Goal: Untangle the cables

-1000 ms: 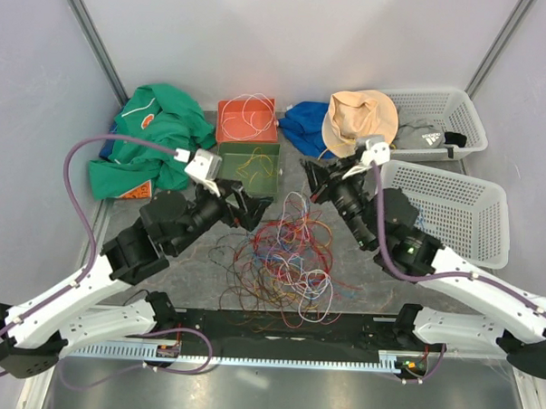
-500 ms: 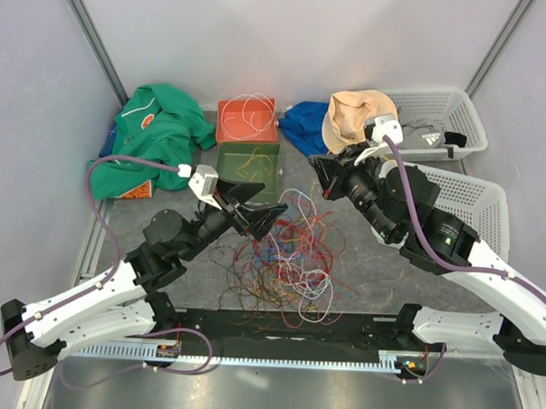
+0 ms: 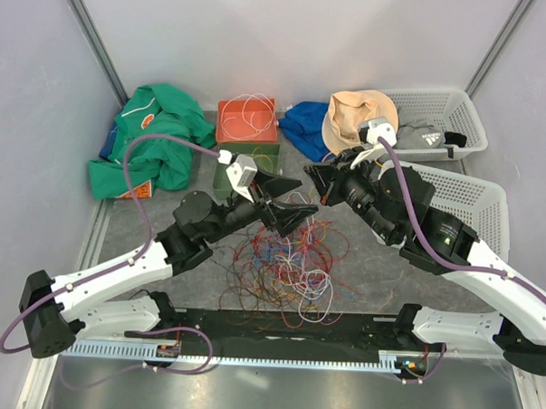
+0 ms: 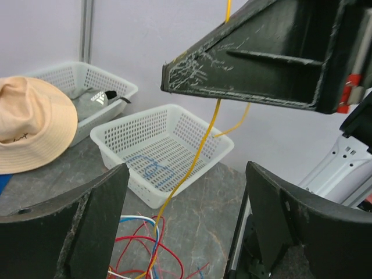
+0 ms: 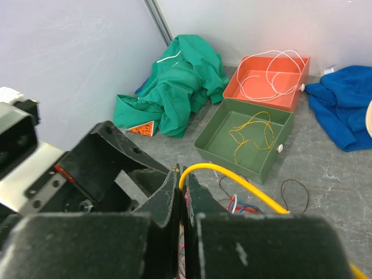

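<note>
My right end effector [image 5: 181, 177] is clenching the yellow cable [image 5: 215, 168], hanging lower-left through my released left end effector [image 4: 187, 174].

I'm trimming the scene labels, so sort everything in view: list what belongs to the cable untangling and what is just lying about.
Belongs: cable tangle; yellow cable pinched by the right gripper; open left gripper; red tray and green tray, a cable in each.

Lying about: green garment; blue cloth; tan hat; near white basket; far white basket.
</note>
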